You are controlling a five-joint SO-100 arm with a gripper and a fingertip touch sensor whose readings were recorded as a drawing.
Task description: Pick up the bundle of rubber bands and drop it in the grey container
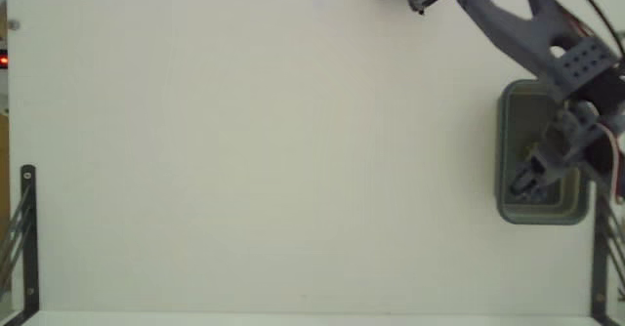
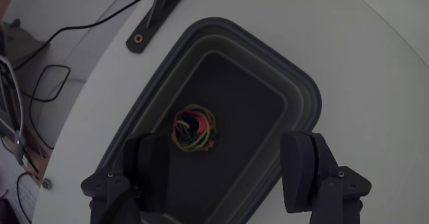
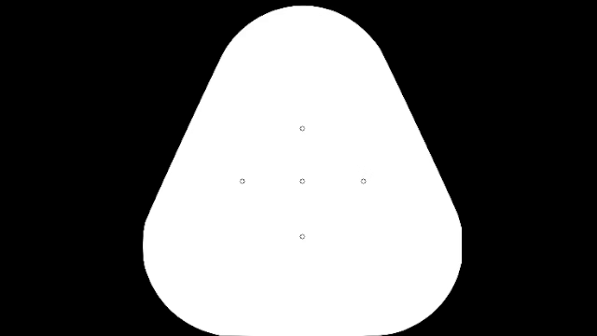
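The bundle of rubber bands (image 2: 194,128), a small yellow clump with red and green bits, lies on the dark floor of the grey container (image 2: 305,93) in the wrist view. My gripper (image 2: 221,158) hovers above the tub, open, its two dark fingers (image 2: 305,170) spread wide with nothing between them. In the fixed view the grey container (image 1: 510,150) stands at the table's right side and my gripper (image 1: 532,178) hangs over its hollow, hiding the bundle there.
A black metal bracket (image 2: 157,13) is bolted to the table edge just beyond the tub; matching brackets (image 1: 27,238) stand at the front corners. The white tabletop (image 1: 273,150) stretches left of the tub. Cables lie off the table edge (image 2: 47,70).
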